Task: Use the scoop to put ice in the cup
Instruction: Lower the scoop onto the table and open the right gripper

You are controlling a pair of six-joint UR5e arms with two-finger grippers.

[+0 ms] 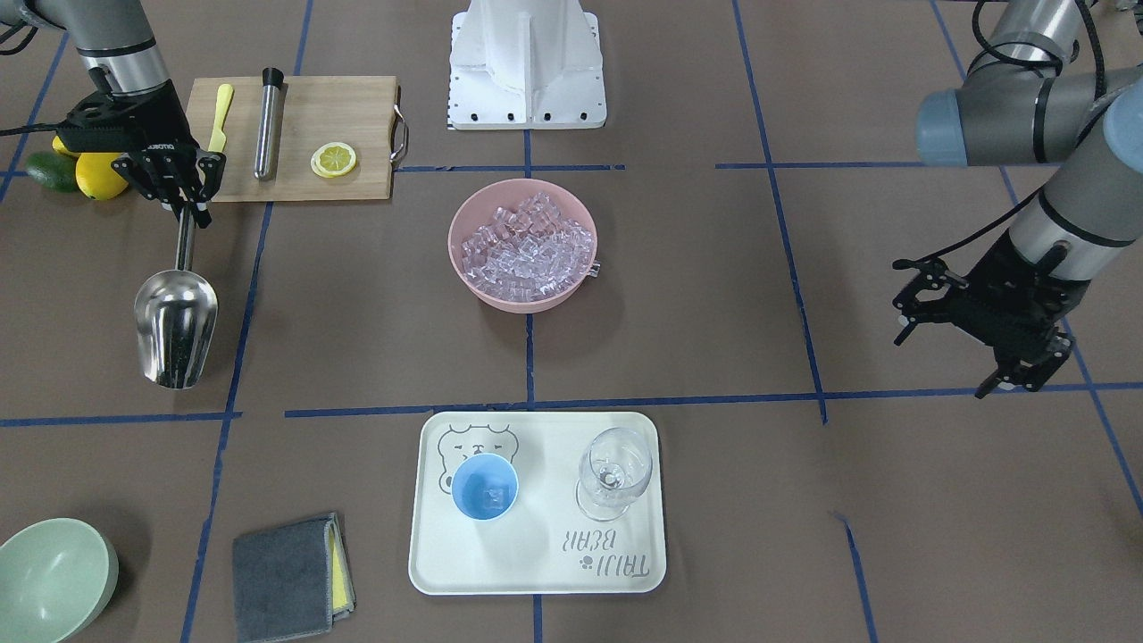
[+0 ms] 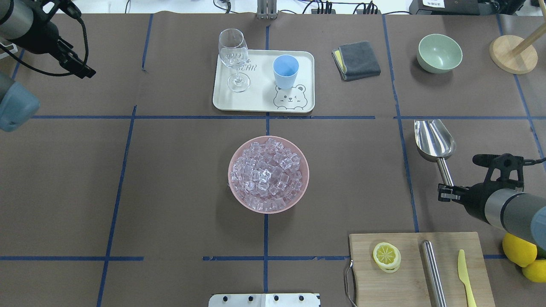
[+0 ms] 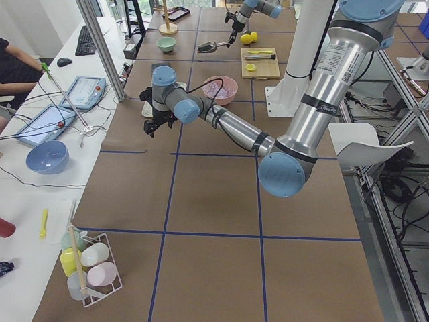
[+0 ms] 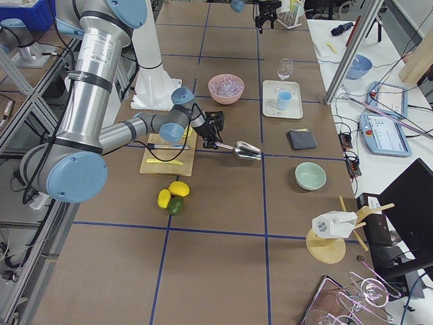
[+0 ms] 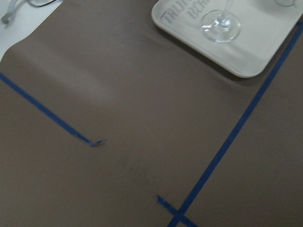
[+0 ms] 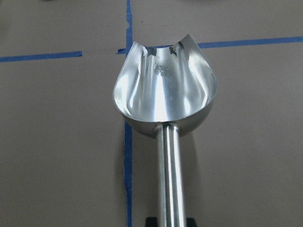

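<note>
My right gripper (image 1: 185,204) is shut on the thin handle of the steel scoop (image 1: 176,314), which it holds low over the table to the right of the bowl (image 2: 433,138). The scoop's trough is empty in the right wrist view (image 6: 165,97). The ice (image 1: 527,243) fills a pink bowl (image 2: 235,194) at the table's middle. The light-blue cup (image 1: 484,487) stands on a white tray (image 1: 536,572), with something glassy at its bottom. My left gripper (image 1: 904,304) hangs open and empty over bare table, far from everything.
A clear wine glass (image 1: 612,473) stands on the tray beside the cup. A cutting board (image 1: 357,98) holds a lemon slice (image 1: 333,160), a steel rod (image 1: 267,125) and a yellow knife (image 1: 219,118). Lemons (image 1: 98,176), a green bowl (image 1: 49,580) and a grey cloth (image 1: 286,576) lie around.
</note>
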